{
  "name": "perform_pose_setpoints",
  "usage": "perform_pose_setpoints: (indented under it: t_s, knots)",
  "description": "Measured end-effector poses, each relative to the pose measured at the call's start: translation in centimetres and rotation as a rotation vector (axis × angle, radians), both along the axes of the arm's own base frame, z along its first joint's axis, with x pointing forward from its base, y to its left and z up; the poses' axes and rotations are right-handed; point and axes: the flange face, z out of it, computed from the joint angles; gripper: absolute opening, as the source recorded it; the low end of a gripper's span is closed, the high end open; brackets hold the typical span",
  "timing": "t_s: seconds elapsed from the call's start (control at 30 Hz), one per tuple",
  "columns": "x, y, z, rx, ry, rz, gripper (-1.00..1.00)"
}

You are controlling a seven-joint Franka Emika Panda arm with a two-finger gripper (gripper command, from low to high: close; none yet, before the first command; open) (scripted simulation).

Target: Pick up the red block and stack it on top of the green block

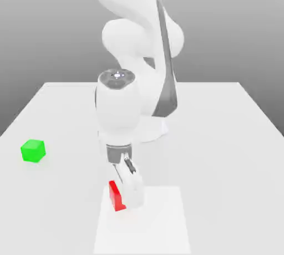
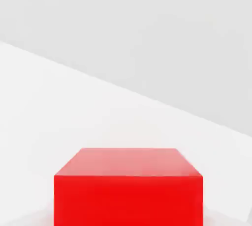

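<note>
Red block (image 1: pixel 115 195): on the bench (image 1: pixel 222 154), close in front of my hand camera.
My hand (image 1: pixel 126 193): lowered, fingers clamped on the red block.
Green block (image 1: pixel 33 151): exterior view's left, well apart.
Exterior view: my white arm above.

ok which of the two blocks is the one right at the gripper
The red block: the gripper is down on it near the table's front edge. The green block sits alone, far off toward the exterior view's left.
</note>
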Motion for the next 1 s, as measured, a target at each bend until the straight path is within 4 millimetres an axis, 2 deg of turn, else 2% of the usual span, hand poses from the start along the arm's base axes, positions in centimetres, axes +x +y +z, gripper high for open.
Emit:
perform_pose_setpoints:
  t_s: [0.27, 0.3, 0.33, 0.37, 0.47, 0.6, 0.7, 0.77, 0.8, 0.87, 1.0]
  knots:
    - [-0.6, 0.1, 2.9, 0.000, 0.011, 0.008, -1.00]
    - [-0.8, -0.4, 3.1, -0.002, 0.014, 0.005, -1.00]
    - [-1.3, -3.0, 3.3, -0.004, 0.016, -0.048, -1.00]
    - [-2.3, -6.5, 3.5, -0.005, 0.018, -0.126, -1.00]
    - [-5.2, -13.3, 4.1, -0.008, 0.024, -0.264, -1.00]
    - [-10.4, -20.5, 5.1, -0.007, 0.027, -0.418, -1.00]
    - [-15.6, -25.1, 5.9, -0.002, 0.023, -0.543, -1.00]
    - [-19.7, -27.7, 6.5, 0.002, 0.018, -0.634, -1.00]
    - [-21.1, -28.5, 6.4, 0.003, 0.016, -0.663, -1.00]
    - [-22.2, -29.1, 5.2, 0.003, 0.015, -0.686, -1.00]
    - [-22.4, -29.3, 1.6, 0.004, 0.014, -0.692, -1.00]
